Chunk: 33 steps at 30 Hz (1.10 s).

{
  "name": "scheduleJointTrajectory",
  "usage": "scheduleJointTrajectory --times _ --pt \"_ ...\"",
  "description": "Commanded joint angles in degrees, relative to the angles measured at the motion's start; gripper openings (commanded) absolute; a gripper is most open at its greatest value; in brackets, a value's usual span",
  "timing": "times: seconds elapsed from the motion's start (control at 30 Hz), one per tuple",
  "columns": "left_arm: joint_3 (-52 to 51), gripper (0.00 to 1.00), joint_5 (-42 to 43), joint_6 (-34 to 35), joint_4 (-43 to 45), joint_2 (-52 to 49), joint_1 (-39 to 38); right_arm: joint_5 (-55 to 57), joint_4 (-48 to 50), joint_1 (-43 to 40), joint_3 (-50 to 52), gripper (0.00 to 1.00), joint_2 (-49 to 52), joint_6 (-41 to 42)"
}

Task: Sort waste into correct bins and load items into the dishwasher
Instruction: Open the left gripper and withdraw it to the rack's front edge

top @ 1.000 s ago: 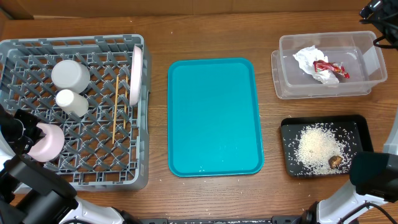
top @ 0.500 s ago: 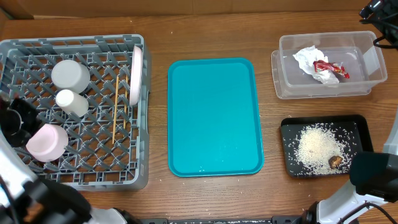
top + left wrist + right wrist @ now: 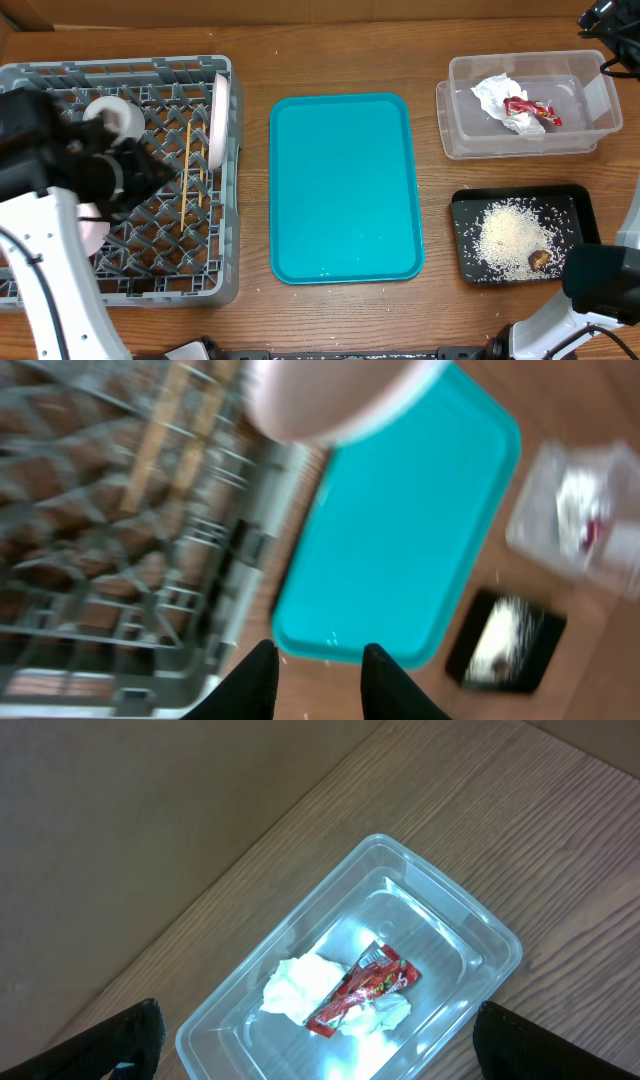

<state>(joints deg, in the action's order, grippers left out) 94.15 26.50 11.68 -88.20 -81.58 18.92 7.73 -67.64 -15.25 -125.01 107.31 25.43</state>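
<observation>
The grey dish rack point(image 3: 150, 292) at the left holds an upright white plate point(image 3: 217, 120), chopsticks point(image 3: 190, 175), a white cup point(image 3: 118, 113) and a white bowl point(image 3: 92, 228) partly under my arm. My left gripper point(image 3: 135, 175) hovers over the rack; the blurred left wrist view shows it open and empty point(image 3: 320, 650). The clear tub point(image 3: 590, 140) holds the napkin point(image 3: 492, 92) and the wrapper point(image 3: 530, 108). My right gripper point(image 3: 316, 1038) is wide open above the tub point(image 3: 480, 930). The black tray point(image 3: 582, 198) holds rice grains point(image 3: 510, 235) and a brown scrap point(image 3: 540, 258).
The teal serving tray point(image 3: 345, 190) lies bare in the middle, also in the left wrist view point(image 3: 400, 550). A second small white piece that stood in the rack is hidden under my left arm. The right arm's base point(image 3: 600, 280) sits at the front right.
My left gripper has let go of the white bowl, which now rests in the rack's front left. The arm has swung up and back over the rack. The right arm has not moved.
</observation>
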Motion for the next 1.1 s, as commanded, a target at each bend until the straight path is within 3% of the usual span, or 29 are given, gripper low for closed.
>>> scheduleJointTrajectory --times 0.0,0.13,0.2,0.23,0.27,0.37,0.63,0.83,1.07 --pt "0.5 0.31 0.4 3.7 -0.2 1.7 -7.8 0.1 0.2 0.0 0.2 1.0 -0.5 0.1" --pt "0.5 0.33 -4.9 10.0 -0.6 1.8 -17.1 0.1 0.2 0.0 0.2 1.0 -0.5 0.1" --pt "0.5 0.44 -6.8 13.9 -1.8 1.8 -21.5 0.1 0.2 0.0 0.2 1.0 -0.5 0.1" --pt "0.5 0.84 -7.6 16.9 -3.7 2.2 -22.9 0.1 0.2 0.0 0.2 1.0 -0.5 0.1" --pt "0.5 1.0 -8.4 18.5 -5.4 2.4 -23.7 0.1 0.2 0.0 0.2 1.0 -0.5 0.1" --pt "0.4 1.0 -10.2 22.2 -8.6 2.4 -26.7 0.1 0.2 0.0 0.2 1.0 -0.5 0.1" --pt "0.4 1.0 -10.6 20.4 -8.6 2.3 -29.8 0.1 0.2 0.0 0.2 1.0 -0.5 0.1" --pt "0.2 1.0 -10.8 -4.5 -8.6 2.3 -29.9 0.1 0.2 0.0 0.2 1.0 -0.5 0.1" --pt "-0.7 1.0 -10.4 -8.4 -6.1 2.3 -29.9 0.1 0.2 0.0 0.2 1.0 -0.5 0.1"
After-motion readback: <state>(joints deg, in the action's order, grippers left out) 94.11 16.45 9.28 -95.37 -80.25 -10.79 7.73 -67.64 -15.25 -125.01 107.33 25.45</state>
